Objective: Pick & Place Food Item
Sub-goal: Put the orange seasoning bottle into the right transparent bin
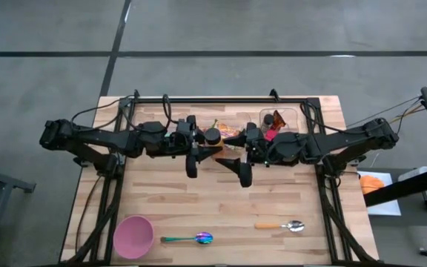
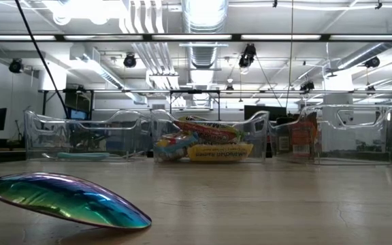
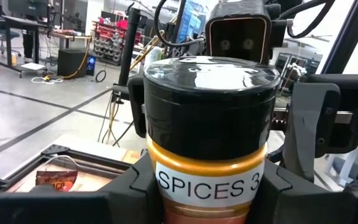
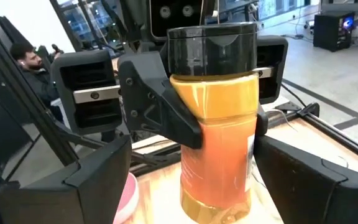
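Two spoons lie at the near edge of the table (image 1: 199, 200): an iridescent spoon (image 1: 197, 238) just beside a pink bowl (image 1: 133, 236), and a wooden-handled spoon (image 1: 280, 225) farther to the right. Above mid-table the two arms meet nose to nose around a spice jar (image 3: 207, 134), which has a black lid, an orange body and a label reading SPICES 3. The left gripper (image 1: 202, 141) clamps the jar upright between its fingers (image 4: 160, 112), held off the boards. The right gripper (image 1: 237, 141) faces it from the other side with its jaws spread wide, its fingers (image 4: 98, 174) standing clear of the jar on either side. Behind them, along the far edge, clear bins (image 2: 203, 139) hold snack packets (image 2: 209, 144); a clear container (image 1: 282, 120) beside the right arm carries red and brown packets
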Robot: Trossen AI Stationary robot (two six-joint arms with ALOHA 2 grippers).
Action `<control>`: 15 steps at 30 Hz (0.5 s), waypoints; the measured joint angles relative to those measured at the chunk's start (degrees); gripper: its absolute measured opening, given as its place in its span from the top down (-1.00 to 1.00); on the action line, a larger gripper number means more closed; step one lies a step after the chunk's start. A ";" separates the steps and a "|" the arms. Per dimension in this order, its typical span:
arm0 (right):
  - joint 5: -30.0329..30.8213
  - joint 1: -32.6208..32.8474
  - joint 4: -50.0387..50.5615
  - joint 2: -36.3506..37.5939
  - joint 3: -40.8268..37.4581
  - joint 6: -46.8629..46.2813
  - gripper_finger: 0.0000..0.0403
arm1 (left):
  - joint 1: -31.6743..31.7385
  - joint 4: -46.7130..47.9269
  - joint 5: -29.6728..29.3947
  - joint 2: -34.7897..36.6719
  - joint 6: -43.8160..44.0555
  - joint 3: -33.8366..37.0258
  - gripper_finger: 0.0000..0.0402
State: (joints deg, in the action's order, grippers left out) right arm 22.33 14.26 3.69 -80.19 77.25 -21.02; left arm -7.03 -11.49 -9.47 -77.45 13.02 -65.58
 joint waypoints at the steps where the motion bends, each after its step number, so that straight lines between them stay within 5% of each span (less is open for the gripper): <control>1: 0.04 0.00 -0.02 0.01 0.00 0.03 -0.63 | 0.00 0.19 -0.01 0.00 0.01 0.00 0.28; 15: 6.25 -0.02 6.40 4.82 0.24 -0.01 -0.63 | 0.00 2.24 1.20 0.47 0.56 0.28 0.28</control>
State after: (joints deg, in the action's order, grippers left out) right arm 28.59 14.24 10.09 -75.37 77.49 -21.03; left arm -7.03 -9.24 -8.27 -76.98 13.58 -65.30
